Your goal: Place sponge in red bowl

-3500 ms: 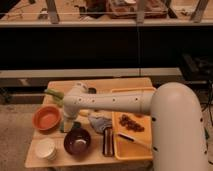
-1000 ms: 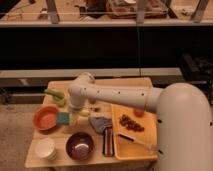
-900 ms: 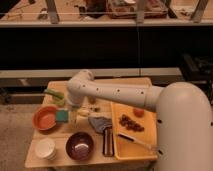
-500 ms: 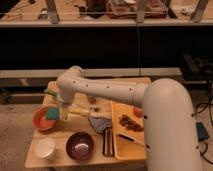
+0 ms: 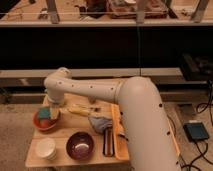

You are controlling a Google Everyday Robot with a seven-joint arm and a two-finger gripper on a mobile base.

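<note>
Moved: we swung our arm left since earlier.
Gripper (image 5: 50,113): above round red bowl (image 5: 39,125), gripping flat teal sponge (image 5: 45,114).

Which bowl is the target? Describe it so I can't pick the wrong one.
On the wooden table, go to the left edge. The red bowl sits there under the gripper, with the sponge over it. It is orange-red; the purple bowl and white cup sit nearer the front.

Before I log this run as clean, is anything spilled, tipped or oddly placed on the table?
Nothing stands out. The sponge sits over the red bowl with the gripper right at it. The purple bowl and white cup stand upright.
</note>
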